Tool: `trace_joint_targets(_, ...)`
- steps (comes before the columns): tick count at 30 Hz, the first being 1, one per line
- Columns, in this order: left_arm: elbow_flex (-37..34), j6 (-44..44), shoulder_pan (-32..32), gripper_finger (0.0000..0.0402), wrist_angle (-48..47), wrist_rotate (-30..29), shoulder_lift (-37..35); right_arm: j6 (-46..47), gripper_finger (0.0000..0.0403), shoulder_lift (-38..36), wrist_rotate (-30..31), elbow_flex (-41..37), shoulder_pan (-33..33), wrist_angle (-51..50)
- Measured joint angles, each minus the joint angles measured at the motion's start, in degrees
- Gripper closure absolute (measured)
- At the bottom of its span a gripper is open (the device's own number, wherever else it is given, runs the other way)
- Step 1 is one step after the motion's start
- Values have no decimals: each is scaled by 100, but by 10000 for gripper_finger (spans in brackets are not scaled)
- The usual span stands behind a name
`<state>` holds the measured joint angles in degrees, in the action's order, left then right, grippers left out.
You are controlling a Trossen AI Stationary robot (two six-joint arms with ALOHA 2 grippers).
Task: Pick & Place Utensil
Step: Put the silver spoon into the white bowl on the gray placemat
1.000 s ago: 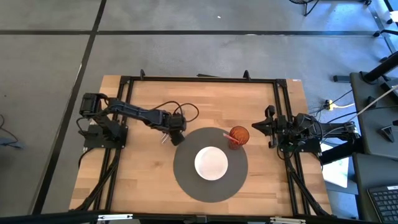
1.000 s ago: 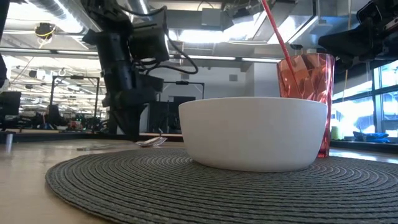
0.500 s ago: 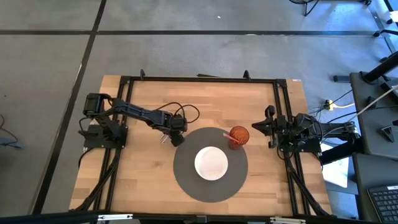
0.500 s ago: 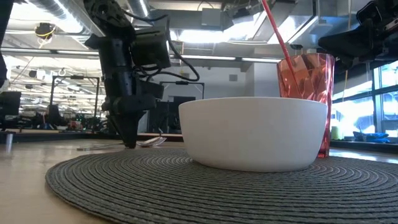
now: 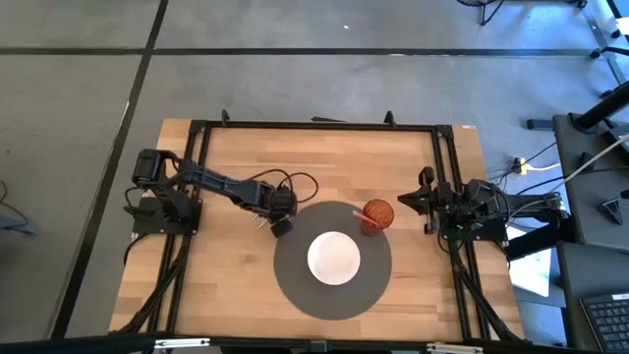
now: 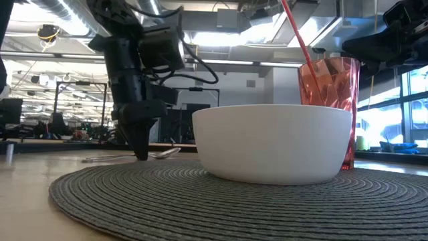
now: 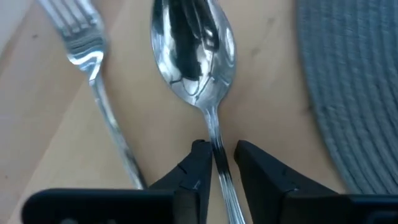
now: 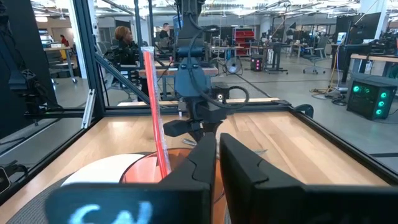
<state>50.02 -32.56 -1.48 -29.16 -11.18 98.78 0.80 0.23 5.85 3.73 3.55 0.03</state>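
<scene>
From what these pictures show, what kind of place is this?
Probably a robotics lab in an open office: a black metal frame edges the wooden table, and desks with computers and seated people fill the room behind.

Left tool (image 7: 217,163) down, fingers narrowed.

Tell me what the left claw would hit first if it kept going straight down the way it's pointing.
Probably the thin handle of the shiny metal spoon, which lies between the left claw fingertips, then the wooden table right beneath it. Depth is hard to judge.
</scene>
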Motion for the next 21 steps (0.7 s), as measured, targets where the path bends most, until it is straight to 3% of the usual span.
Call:
trace_joint_targets(8, -4, 482, -116, 389, 2, -176, 6, 0, 379, 0, 0, 0, 0, -39)
trace_joint_targets(14, 146, 555, -366, 393, -130, -636, 22, -23, 379, 0, 1, 0, 0, -37)
trace_joint_targets(21, 1006, 690, -912, 394, -841, -1148, 39, -83, 379, 0, 2, 0, -1, -38)
